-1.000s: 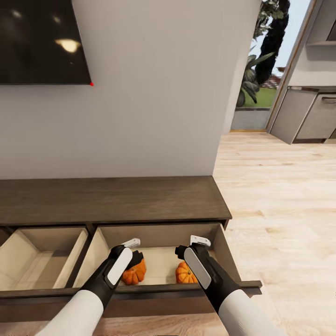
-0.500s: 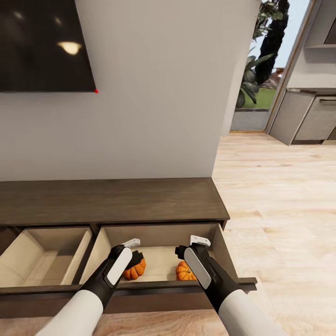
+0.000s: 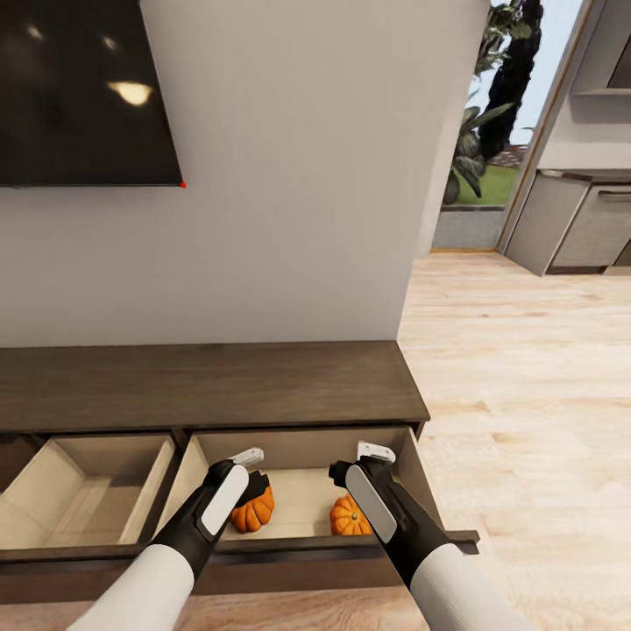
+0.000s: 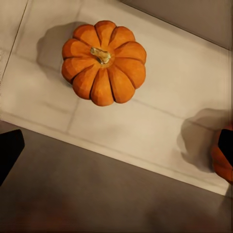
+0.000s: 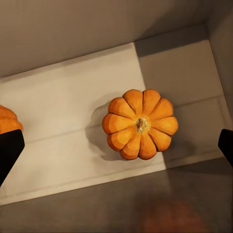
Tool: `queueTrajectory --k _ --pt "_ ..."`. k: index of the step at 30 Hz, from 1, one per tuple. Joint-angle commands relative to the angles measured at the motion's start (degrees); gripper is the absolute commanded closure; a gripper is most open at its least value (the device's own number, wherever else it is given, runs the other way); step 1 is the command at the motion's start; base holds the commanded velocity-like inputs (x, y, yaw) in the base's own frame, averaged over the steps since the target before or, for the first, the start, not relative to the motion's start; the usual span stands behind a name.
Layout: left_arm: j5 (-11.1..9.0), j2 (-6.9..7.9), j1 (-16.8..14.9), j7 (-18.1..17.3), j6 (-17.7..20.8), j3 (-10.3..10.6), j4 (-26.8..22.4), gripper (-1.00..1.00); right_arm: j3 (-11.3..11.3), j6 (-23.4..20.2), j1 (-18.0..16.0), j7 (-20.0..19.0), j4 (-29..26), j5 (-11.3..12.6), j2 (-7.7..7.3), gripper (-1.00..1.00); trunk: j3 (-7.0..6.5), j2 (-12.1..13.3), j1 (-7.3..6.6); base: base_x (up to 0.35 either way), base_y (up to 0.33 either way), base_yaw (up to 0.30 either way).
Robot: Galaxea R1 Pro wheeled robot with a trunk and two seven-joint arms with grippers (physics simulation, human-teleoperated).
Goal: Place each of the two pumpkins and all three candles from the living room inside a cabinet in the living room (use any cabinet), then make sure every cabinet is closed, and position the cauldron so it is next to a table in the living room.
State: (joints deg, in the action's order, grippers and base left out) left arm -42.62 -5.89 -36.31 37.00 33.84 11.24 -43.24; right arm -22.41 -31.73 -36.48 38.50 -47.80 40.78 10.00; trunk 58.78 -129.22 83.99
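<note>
The dark-brown cabinet [image 3: 210, 381] has two drawers pulled out. Two orange pumpkins lie in the right drawer [image 3: 298, 441], one at its left [image 3: 252, 512] and one at its right [image 3: 349, 518]. My left gripper [image 3: 254, 473] hovers open above the left pumpkin [image 4: 103, 62], with nothing between its fingers. My right gripper [image 3: 355, 463] hangs open over the right pumpkin [image 5: 140, 124], also holding nothing. Each wrist view catches the other pumpkin at its edge [image 4: 222, 162] [image 5: 7, 121]. The candles and the cauldron are out of view.
The left drawer [image 3: 83, 491] stands open with a bare beige floor. A dark TV [image 3: 79, 88] hangs on the wall above the cabinet. Right of the cabinet, wooden floor [image 3: 526, 394] runs to a glass door with plants [image 3: 491, 114] and grey kitchen cabinets [image 3: 578, 219].
The whole picture has slid down a little, so the camera moved. Both grippers stay open over the drawer, and both pumpkins lie where they were.
</note>
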Motion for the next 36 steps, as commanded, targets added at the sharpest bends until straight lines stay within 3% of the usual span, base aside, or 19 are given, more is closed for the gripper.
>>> queueTrajectory --k 1,36 --pt "0.00 0.00 0.00 0.00 0.00 -0.01 0.00 -1.00 0.00 0.00 0.00 0.00 0.00 0.01 0.00 -1.00 -0.18 0.42 -0.22 0.000 0.000 0.000" --pt "0.05 0.10 -0.01 0.00 1.39 -0.02 0.00 -1.00 0.00 -0.09 0.00 0.04 -0.01 0.01 0.00 -1.00 -6.47 14.45 -7.91 0.000 0.000 0.000"
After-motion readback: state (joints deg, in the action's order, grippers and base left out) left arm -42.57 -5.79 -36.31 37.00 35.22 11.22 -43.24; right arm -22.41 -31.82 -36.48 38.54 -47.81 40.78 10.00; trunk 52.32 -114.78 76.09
